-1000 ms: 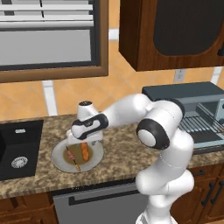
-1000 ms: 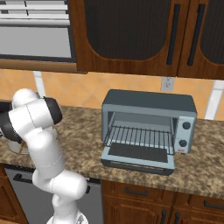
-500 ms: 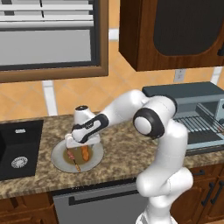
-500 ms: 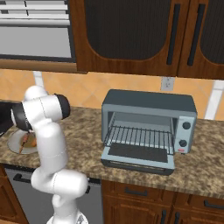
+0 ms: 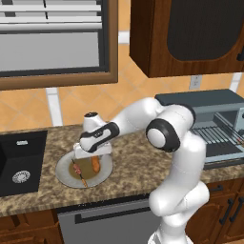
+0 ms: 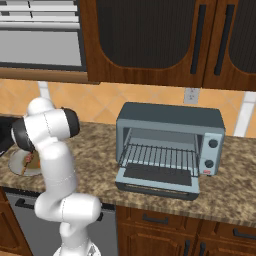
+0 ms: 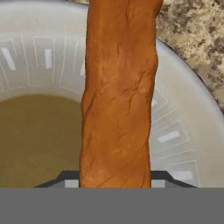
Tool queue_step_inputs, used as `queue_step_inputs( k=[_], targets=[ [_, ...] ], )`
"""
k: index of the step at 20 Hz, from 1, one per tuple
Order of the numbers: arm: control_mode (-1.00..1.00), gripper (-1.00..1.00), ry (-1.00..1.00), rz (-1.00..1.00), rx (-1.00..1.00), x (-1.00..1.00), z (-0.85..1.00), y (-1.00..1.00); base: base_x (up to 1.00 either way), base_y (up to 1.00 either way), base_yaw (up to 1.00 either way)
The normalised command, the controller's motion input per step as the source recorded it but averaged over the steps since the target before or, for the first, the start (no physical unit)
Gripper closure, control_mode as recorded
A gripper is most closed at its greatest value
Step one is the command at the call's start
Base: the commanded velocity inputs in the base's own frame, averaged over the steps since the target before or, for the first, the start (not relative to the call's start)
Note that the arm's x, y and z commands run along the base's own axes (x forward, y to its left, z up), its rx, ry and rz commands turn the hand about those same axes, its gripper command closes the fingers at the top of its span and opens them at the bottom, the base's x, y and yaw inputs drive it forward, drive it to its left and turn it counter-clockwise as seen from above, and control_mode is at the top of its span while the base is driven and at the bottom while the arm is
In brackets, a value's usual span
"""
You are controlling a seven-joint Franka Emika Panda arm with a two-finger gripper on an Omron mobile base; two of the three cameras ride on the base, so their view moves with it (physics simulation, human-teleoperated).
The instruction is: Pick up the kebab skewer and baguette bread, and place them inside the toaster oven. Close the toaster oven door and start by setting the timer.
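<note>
The orange-brown baguette bread (image 7: 118,96) is held just above a grey plate (image 7: 183,127), running straight up the hand view. My gripper (image 7: 116,181) is down over it, one dark fingertip pressed against each side of the loaf. From the left base view, the gripper (image 5: 94,157) sits low above the plate (image 5: 64,174), over the baguette bread (image 5: 96,165). The thin kebab skewer (image 5: 79,173) rests beside it to the left. The toaster oven (image 6: 170,120) stands to the right with its door (image 6: 157,181) dropped open and the wire rack (image 6: 160,155) showing.
A black sink (image 5: 19,162) is set into the granite counter left of the plate. Dark wood cabinets hang above the toaster oven (image 5: 209,102). The counter's front edge runs just below the plate.
The hand has come down onto the plate and its fingers have closed from wide open onto the baguette bread. The elbow has swung forward.
</note>
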Motion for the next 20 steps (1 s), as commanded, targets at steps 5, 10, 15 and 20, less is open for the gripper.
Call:
queue_step_inputs(
  k=[5,10,15,20],
  targets=[
    [-1.00,1.00,-0.07,-0.06,0.03,-0.33,0.72,-0.73,0.00,0.00,0.00],
    [-1.00,1.00,-0.20,-0.10,0.05,-0.69,0.76,-0.86,0.00,0.00,0.00],
    [-1.00,1.00,-0.13,-0.22,0.11,-0.90,0.63,-0.79,0.00,0.00,0.00],
    [-1.00,1.00,-0.09,-0.29,0.20,-0.79,0.61,-0.71,0.00,0.00,0.00]
  ],
)
